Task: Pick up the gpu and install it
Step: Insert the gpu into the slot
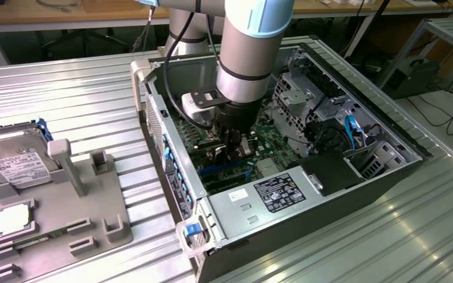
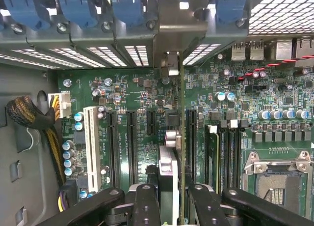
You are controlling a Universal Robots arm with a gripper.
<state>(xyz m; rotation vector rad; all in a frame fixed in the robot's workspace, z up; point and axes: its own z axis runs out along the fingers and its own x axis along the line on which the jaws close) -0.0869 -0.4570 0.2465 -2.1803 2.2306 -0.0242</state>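
My gripper (image 1: 230, 143) reaches down into the open computer case (image 1: 400, 127), over the green motherboard (image 1: 268, 138). It is shut on the gpu (image 1: 223, 155), a dark card held on edge. In the wrist view the gpu (image 2: 181, 137) runs as a thin edge-on line away from my gripper (image 2: 174, 199), and its silvery end bracket (image 2: 170, 34) sits against the case's rear slot openings. The card stands over the black expansion slots (image 2: 131, 147), between two of them. Whether its lower edge is seated in a slot is hidden.
A power supply (image 1: 278, 193) fills the case's near end, with drive cages (image 1: 305, 97) at the exterior view's right. Blue slot latches (image 2: 83, 7) line the rear wall. A memory stick (image 2: 212, 157) and CPU socket (image 2: 282, 184) lie beside the card. A hard drive (image 1: 14, 162) rests on the grey fixture (image 1: 92, 212).
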